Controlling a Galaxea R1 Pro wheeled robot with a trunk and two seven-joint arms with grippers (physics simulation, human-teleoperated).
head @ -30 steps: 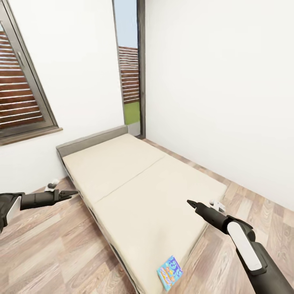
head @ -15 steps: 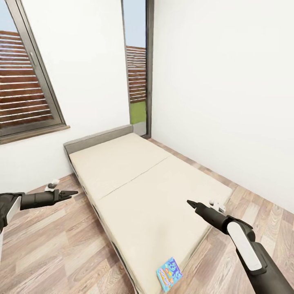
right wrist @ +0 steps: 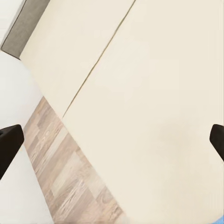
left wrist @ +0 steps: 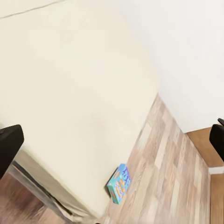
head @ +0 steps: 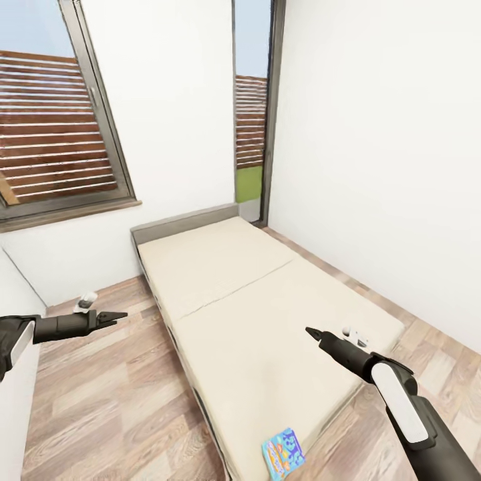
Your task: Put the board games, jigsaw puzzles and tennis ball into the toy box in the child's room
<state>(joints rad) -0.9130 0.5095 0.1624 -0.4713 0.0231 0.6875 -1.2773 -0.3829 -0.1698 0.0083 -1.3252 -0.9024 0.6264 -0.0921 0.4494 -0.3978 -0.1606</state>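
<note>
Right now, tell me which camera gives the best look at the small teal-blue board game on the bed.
The head view: the teal-blue board game lies flat at the bed's near corner, printed face up. The left wrist view shows it smaller, at the mattress corner. The right wrist view catches just a blue sliver at the frame's edge.

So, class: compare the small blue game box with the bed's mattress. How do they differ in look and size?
The game box is tiny, teal-blue and busily printed; the mattress is huge, plain cream, split by one seam. The box sits at the mattress's near corner. Both lie flat.
</note>
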